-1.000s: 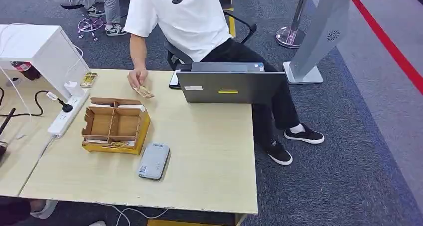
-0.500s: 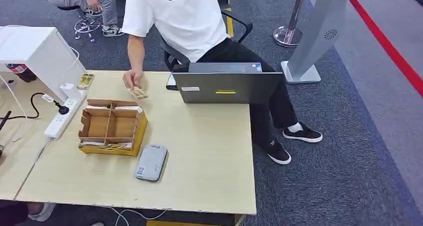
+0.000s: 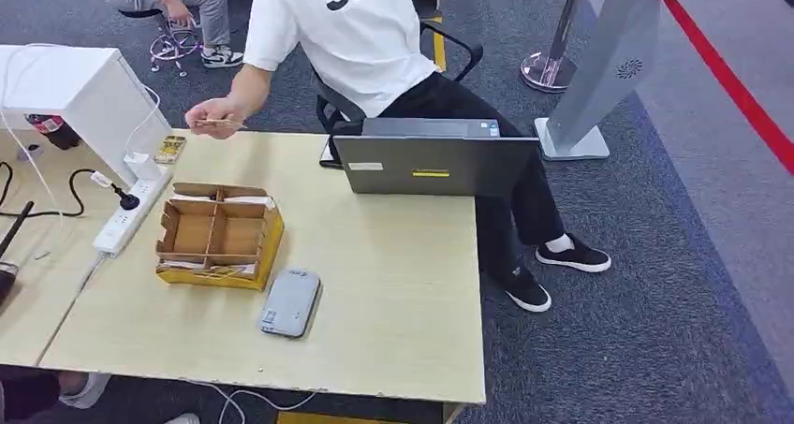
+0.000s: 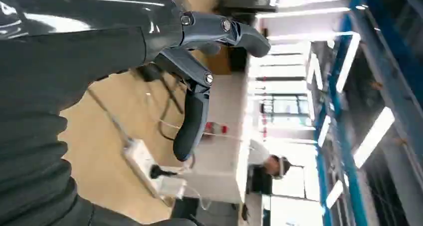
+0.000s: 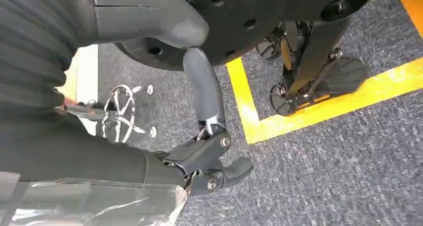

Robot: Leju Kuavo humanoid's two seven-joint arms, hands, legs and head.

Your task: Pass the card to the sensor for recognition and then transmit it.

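A person's hand (image 3: 208, 123) holds the card (image 3: 221, 123) above the tabletop's (image 3: 393, 284) far left edge. Left hand (image 4: 199, 61) and right hand (image 5: 199, 161) hold nothing, fingers partly curled, palms hidden.

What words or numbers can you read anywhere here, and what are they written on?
"Stito", or close to it, with its top cut off by the frame: on the person's white T-shirt.
Laptop: a white sticker and a yellow one on the lid, too small to read.
Grey card reader: a small label and a logo, too blurred to read.
Nothing else has readable text.
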